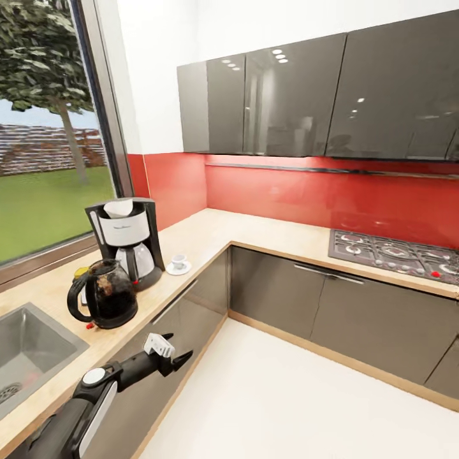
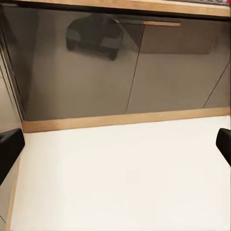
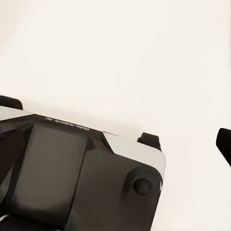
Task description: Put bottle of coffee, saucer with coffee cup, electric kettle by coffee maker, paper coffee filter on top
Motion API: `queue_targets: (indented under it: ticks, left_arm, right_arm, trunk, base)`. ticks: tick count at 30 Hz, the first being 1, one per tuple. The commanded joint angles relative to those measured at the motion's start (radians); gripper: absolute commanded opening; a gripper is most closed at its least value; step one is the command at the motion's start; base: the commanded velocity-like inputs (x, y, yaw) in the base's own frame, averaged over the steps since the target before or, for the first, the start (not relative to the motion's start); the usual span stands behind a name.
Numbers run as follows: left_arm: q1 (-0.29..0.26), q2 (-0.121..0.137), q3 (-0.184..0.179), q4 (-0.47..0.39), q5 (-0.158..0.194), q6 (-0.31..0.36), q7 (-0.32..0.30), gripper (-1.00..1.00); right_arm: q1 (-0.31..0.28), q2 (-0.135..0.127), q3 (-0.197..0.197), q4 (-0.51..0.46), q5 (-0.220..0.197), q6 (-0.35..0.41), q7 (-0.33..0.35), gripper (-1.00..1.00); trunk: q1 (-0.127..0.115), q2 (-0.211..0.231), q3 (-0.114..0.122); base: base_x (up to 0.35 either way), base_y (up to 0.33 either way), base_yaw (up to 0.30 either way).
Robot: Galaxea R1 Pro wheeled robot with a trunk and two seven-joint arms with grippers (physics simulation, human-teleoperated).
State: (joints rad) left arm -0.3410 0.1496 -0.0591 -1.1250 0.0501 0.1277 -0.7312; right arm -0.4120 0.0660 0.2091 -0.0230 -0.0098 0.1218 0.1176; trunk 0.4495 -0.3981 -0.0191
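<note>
Head view, left to right: a sink [image 1: 25, 344] is set into the counter [image 1: 210, 233]. Beside it stands the electric kettle [image 1: 105, 294], dark and glossy, partly hiding a yellow-capped item, possibly the bottle of coffee [image 1: 80, 274]. Just behind stands the coffee maker [image 1: 127, 239]; its front label is too small to read, and a white paper coffee filter [image 1: 118, 208] sits on top. The coffee cup [image 1: 178, 260] rests on the saucer [image 1: 178, 268] next to it. A gas hob [image 1: 395, 254] lies far right.

The left gripper [image 1: 173, 349] hangs below the counter edge, jaws wide and holding nothing. The left wrist view shows the cabinet fronts [image 2: 120, 72] and the floor [image 2: 120, 178].

The right wrist view shows the robot base [image 3: 72, 178], with unreadable lettering; one fingertip [image 3: 224, 143] appears at the edge, so the right jaw state cannot be told.
</note>
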Motion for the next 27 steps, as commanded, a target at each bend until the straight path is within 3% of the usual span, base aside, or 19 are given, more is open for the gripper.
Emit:
queue_targets:
  ticks: [1, 6, 10, 14, 16, 20, 24, 27]
  left_arm:
    - [0.0, 0.001, -0.001, 0.002, 0.005, 0.009, -0.002, 1.0]
    - [0.0, 0.001, -0.001, 0.049, 0.002, 0.007, 0.0, 1.0]
    - [0.0, 0.002, 0.001, 0.215, -0.002, -0.047, 0.003, 1.0]
    - [0.0, 0.003, 0.002, 0.375, -0.002, -0.16, 0.019, 1.0]
    - [0.0, 0.002, 0.001, 0.54, -0.003, -0.249, 0.063, 1.0]
    - [0.0, 0.001, 0.0, 0.762, -0.006, -0.349, 0.152, 1.0]
    - [0.007, 0.005, -0.001, 0.906, -0.007, -0.384, 0.218, 1.0]
    - [0.069, 0.011, -0.005, 0.96, -0.007, -0.392, 0.289, 1.0]
  right_arm:
    - [-0.001, 0.0, 0.006, -0.002, -0.001, 0.006, 0.002, 1.0]
    - [-0.001, 0.0, 0.006, -0.002, -0.001, 0.006, 0.002, 1.0]
    - [0.004, 0.0, 0.006, -0.002, -0.001, 0.006, 0.002, 1.0]
    - [0.006, -0.001, 0.006, -0.002, -0.001, 0.006, 0.002, 1.0]
    - [0.007, -0.001, 0.006, -0.002, -0.002, 0.006, 0.002, 1.0]
    - [0.007, -0.002, 0.006, -0.002, -0.002, 0.006, 0.001, 1.0]
    - [0.008, -0.001, 0.006, -0.002, -0.001, 0.006, 0.001, 1.0]
    - [0.012, -0.001, 0.006, -0.002, -0.003, 0.006, -0.002, 1.0]
  trunk:
    - [0.001, -0.002, -0.002]
    - [0.001, -0.002, -0.002]
    - [0.001, -0.002, -0.002]
    - [0.001, -0.002, -0.002]
    - [0.001, -0.002, -0.002]
    - [0.001, -0.002, -0.002]
    - [0.001, -0.002, -0.002]
    - [0.001, -0.002, -0.002]
  base:
    - [0.0, 0.0, -0.263]
    - [0.0, 0.0, -0.263]
    - [0.0, 0.0, -0.263]
    - [0.0, 0.0, -0.263]
    - [0.0, 0.0, -0.263]
    - [0.0, 0.0, -0.263]
    - [0.0, 0.0, -0.263]
    - [0.0, 0.0, -0.263]
